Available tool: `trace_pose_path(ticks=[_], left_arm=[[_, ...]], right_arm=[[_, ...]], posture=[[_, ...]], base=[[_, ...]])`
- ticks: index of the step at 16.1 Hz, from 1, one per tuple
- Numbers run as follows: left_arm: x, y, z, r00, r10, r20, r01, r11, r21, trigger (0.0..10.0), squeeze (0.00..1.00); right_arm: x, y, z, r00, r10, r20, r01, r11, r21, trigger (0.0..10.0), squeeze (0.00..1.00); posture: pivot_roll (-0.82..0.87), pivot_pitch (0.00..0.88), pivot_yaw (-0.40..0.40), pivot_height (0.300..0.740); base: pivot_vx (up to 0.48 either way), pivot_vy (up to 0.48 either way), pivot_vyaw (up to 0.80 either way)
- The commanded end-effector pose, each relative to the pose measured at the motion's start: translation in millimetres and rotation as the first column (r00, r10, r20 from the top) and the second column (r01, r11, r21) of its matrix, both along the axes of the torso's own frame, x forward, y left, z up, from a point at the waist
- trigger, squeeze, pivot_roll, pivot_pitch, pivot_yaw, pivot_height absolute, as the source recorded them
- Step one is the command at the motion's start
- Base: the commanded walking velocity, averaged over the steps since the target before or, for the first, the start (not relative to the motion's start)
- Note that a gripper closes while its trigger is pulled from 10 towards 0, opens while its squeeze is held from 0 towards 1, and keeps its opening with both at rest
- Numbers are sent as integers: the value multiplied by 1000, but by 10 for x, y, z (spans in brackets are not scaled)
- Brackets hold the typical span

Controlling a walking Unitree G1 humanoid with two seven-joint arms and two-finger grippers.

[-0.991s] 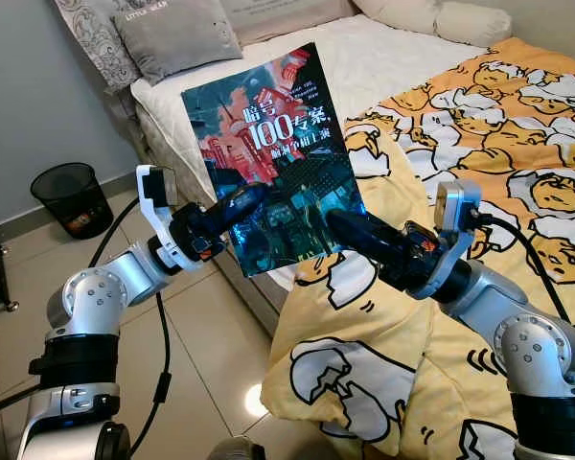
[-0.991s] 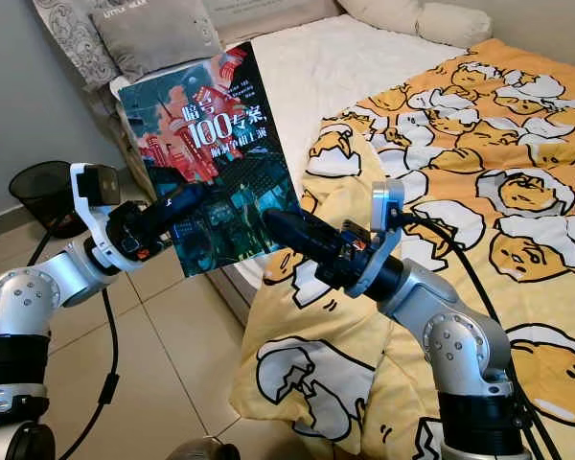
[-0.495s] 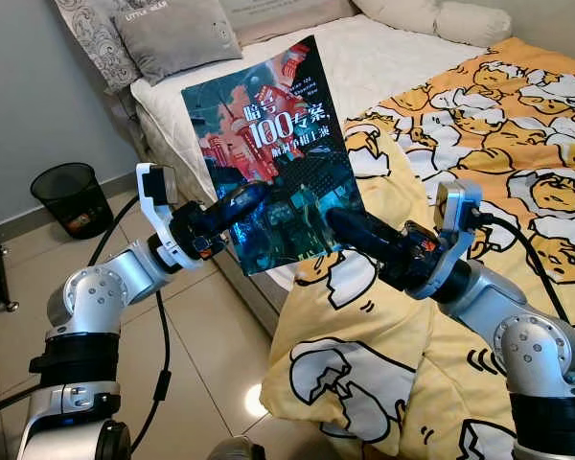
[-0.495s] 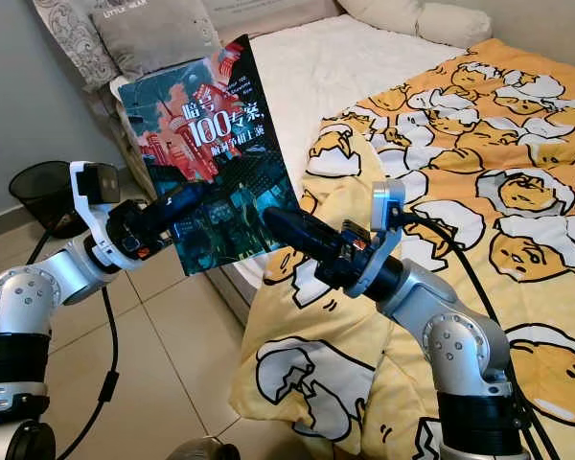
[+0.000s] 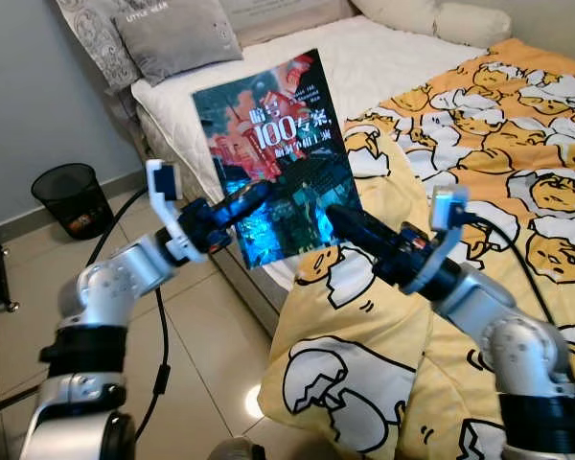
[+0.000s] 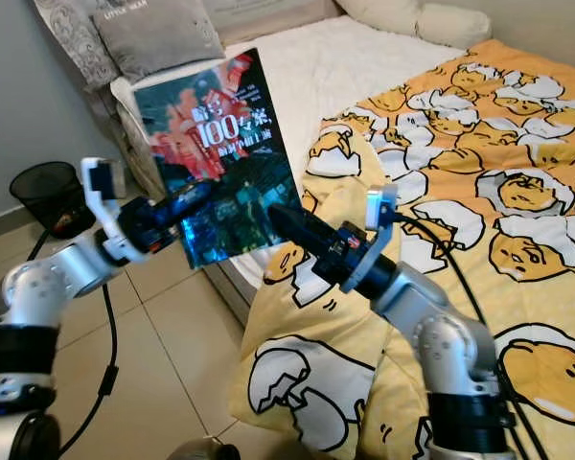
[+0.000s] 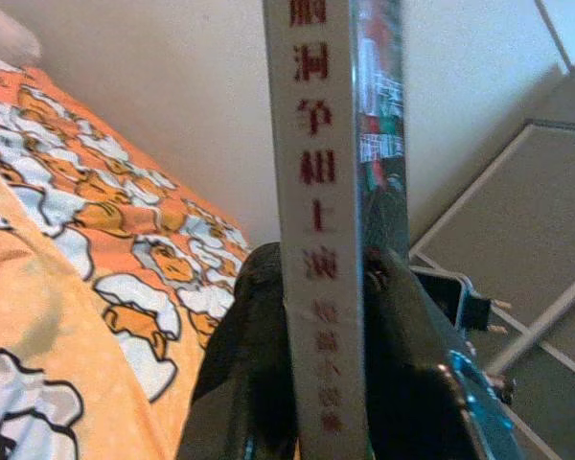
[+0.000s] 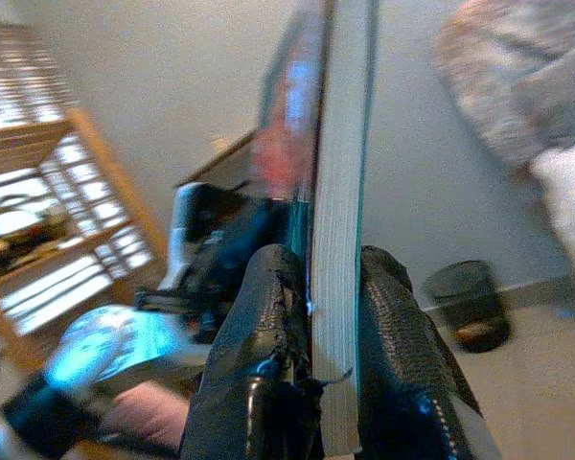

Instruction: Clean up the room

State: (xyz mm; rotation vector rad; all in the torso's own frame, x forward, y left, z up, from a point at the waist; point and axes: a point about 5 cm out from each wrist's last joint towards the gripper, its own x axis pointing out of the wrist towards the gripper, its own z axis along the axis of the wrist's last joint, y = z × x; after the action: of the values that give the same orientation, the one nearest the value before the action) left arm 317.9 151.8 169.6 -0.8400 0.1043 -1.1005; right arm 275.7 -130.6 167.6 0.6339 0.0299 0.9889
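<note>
Two grippers were pinching one book between them, out in the air over the edge of the bed. The left gripper (image 5: 259, 195) had its black fingers pressed onto the spine side, and the left wrist view showed the pale spine running straight up between them. The right gripper (image 5: 337, 218) was clamped on the opposite, page-edge side, low down near the bottom corner. So the book (image 5: 273, 158) stood upright, cover toward the head camera, long axis near vertical and leaning slightly, with each arm about equally close to it. Below and to the right lay the yellow patterned blanket (image 5: 517, 144); behind it the white mattress (image 5: 364, 57) and a grey pillow (image 5: 172, 34); a black wastebasket (image 5: 72, 196) sat on the floor to the left. Against the frames of a second before, the book looked a touch smaller and further out, both arms having reached forward slightly, grip unchanged.
</note>
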Motion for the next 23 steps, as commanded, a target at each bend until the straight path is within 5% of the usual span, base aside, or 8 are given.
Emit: trace_pose_path(ticks=[1,10,11,12,14,15,16,23], left_arm=[[85,60,-31,996,91,-25,-90,995,33,10000,1000],[184,147,-160,959,281,30,-282,941,185,10000,1000],[196,143,-253,936,345,71,-348,875,336,10000,1000],[174,128,-383,870,441,219,-486,693,533,10000,624],[112,100,-425,812,484,326,-576,575,581,10000,75],[81,93,-478,776,490,397,-619,474,626,10000,0],[14,70,-565,762,472,444,-635,407,657,10000,0],[-141,89,-695,658,513,551,-723,224,654,10000,0]], right_arm=[[115,-154,143,989,-138,62,136,990,30,0,0],[242,-350,10,938,-347,-10,347,938,-1,0,0],[288,-419,-54,900,-435,-23,433,900,-52,0,0],[356,-598,-213,775,-630,-43,613,768,-186,0,0],[359,-757,-331,612,-791,11,764,588,-266,0,0],[328,-813,-448,546,-837,35,780,494,-384,3294,0],[262,-849,-592,473,-881,17,789,415,-453,10000,0],[4,-733,-857,357,-934,29,788,284,-547,10000,0]], posture=[[-20,0,94,740],[-32,0,111,740],[-33,0,112,740],[-39,0,109,740],[-41,0,109,740],[-44,0,107,740],[-44,0,107,740],[-35,0,51,740]], base=[[0,0,0],[0,0,0],[0,0,0],[0,0,0],[0,0,0],[0,0,0],[0,0,0],[0,306,-340]])
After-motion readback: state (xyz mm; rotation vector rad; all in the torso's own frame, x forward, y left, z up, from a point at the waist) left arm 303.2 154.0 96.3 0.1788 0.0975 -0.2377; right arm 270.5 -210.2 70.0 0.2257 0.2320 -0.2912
